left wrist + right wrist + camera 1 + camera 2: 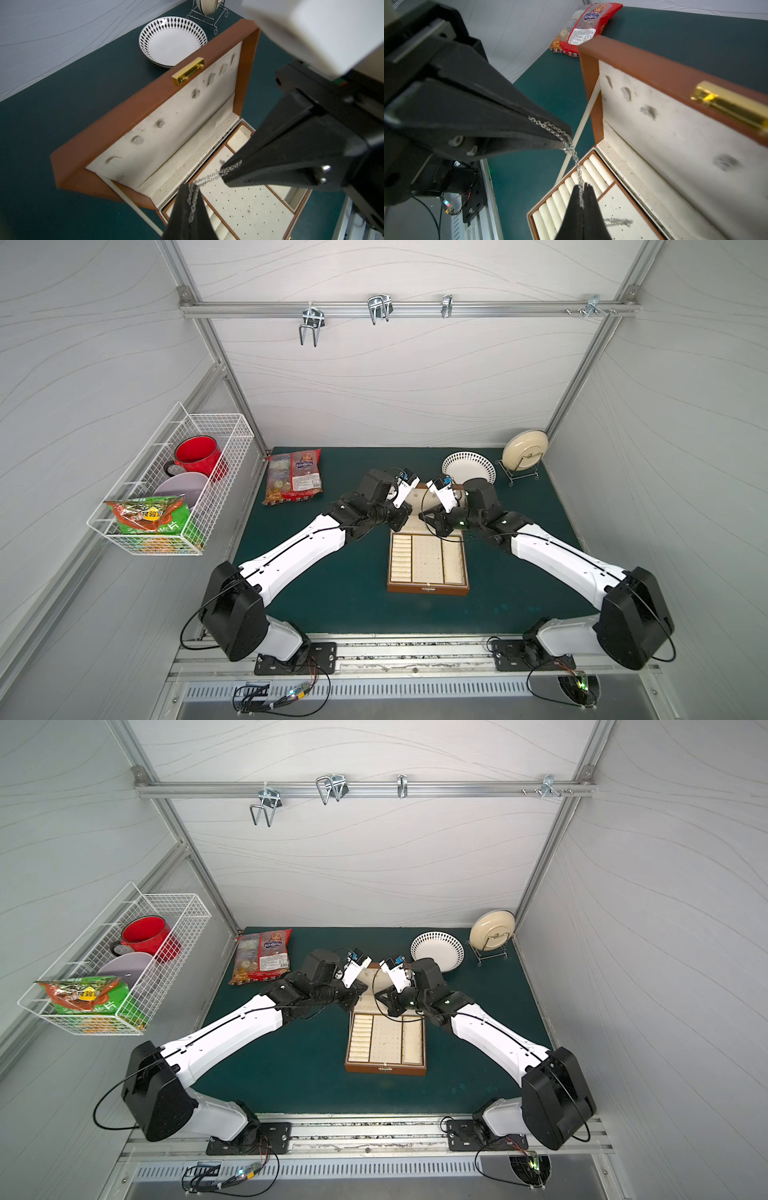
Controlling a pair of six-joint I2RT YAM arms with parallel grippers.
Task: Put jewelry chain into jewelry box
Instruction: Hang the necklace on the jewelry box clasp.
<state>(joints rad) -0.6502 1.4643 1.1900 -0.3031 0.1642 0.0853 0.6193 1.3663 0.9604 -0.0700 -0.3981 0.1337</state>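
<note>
The brown jewelry box (428, 590) lies open at mid-table, its cream-lined lid (124, 126) standing up at the back. The thin silver jewelry chain (208, 178) hangs in a short span in the air over the back of the tray, near the hinge. My left gripper (190, 188) is shut on one end of it. My right gripper (582, 188) is shut on the other end, and the chain (576, 161) runs taut between the two sets of tips. In both top views the arms meet over the box and the chain is too fine to see.
A candy bag (294, 477) lies at the back left of the green mat. A patterned plate (468, 466) and a cream plate on a wire stand (524, 450) sit at the back right. A wire basket (174, 489) with a red mug hangs on the left wall.
</note>
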